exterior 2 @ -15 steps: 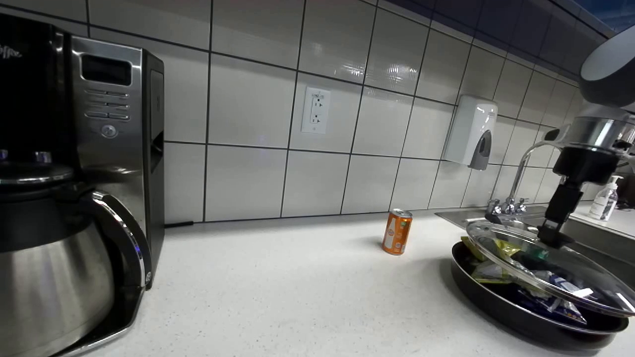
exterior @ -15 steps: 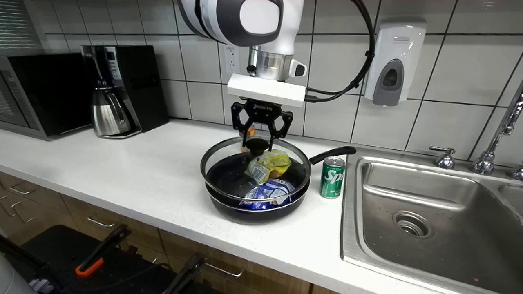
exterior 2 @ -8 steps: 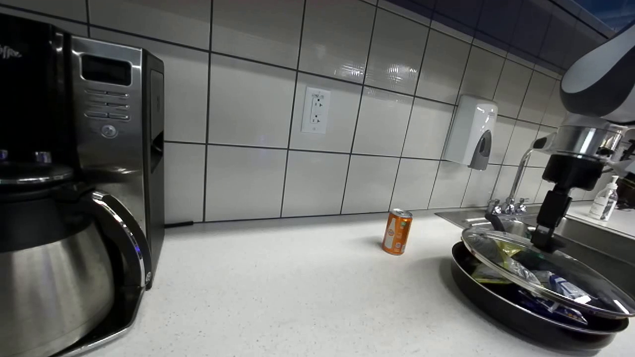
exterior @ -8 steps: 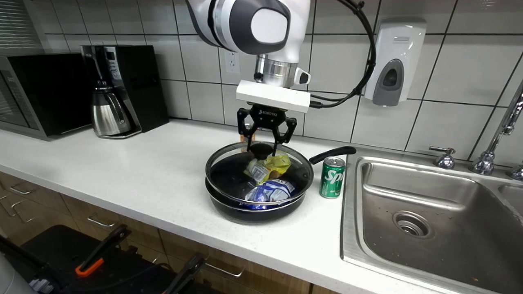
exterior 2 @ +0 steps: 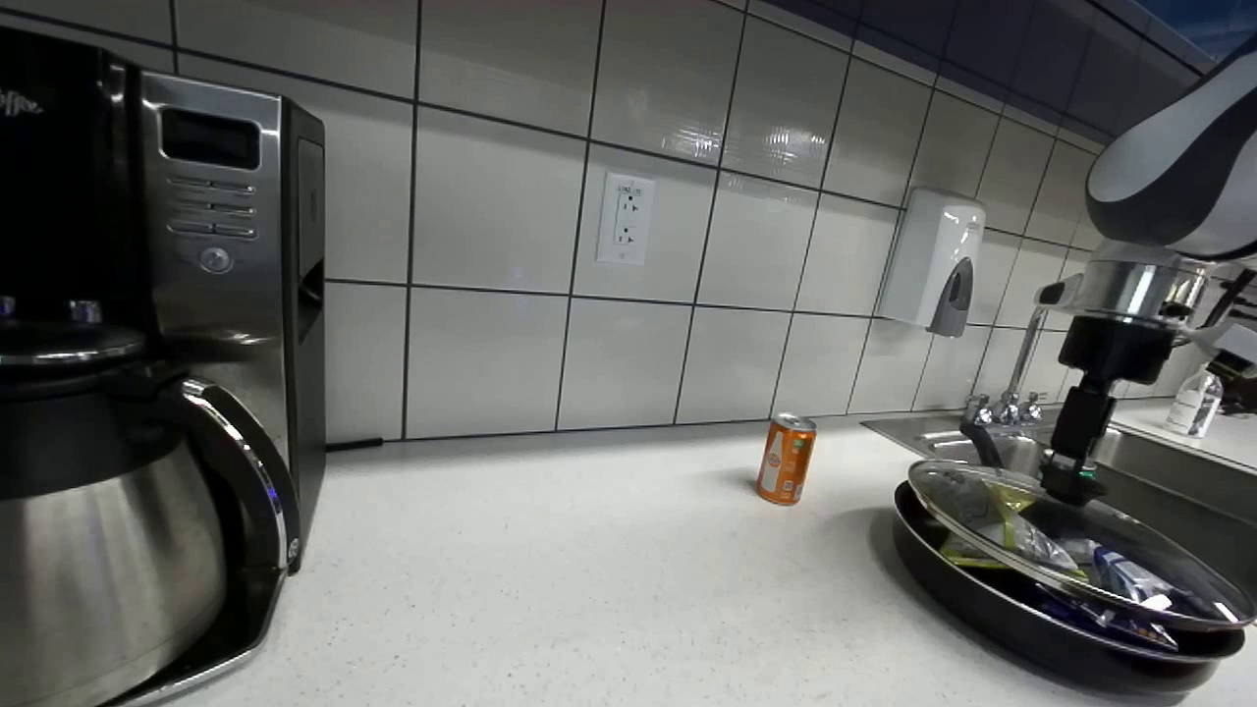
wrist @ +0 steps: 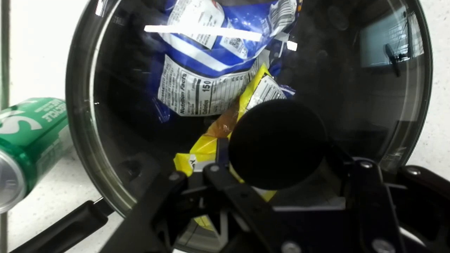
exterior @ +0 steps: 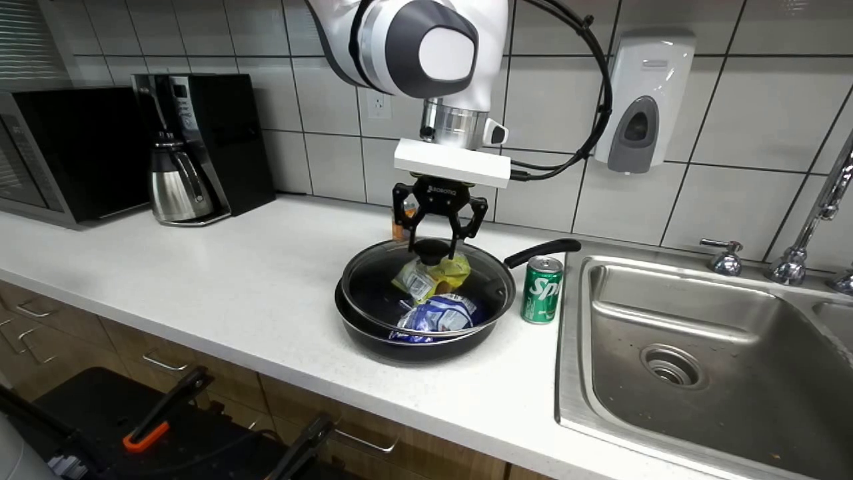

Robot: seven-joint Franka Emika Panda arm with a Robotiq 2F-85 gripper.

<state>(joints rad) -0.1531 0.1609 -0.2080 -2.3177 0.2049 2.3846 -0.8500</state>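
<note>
My gripper [exterior: 432, 255] is shut on the round black knob [wrist: 277, 140] of a clear glass lid [exterior: 365, 280], one finger on each side of the knob. The lid lies over a black frying pan [exterior: 400, 351], slightly offset, with a gap showing between them in an exterior view [exterior 2: 967, 570]. I cannot tell whether their rims touch anywhere. Through the glass I see a yellow snack bag [wrist: 202, 147] and a blue snack bag [wrist: 211, 63] in the pan. The pan's black handle [exterior: 541, 251] points towards the sink.
A green soda can [exterior: 543, 291] stands beside the pan, near the sink [exterior: 673, 433]. An orange can [exterior 2: 786, 460] stands behind the pan near the wall. A coffee maker [exterior: 233, 140] and a microwave [exterior: 86, 153] stand farther along the counter [exterior: 220, 287].
The gripper and the held lid have moved lower and closer over the pan. They shift down and right in one exterior view, and down and left in another. The cans and pan stay put.
</note>
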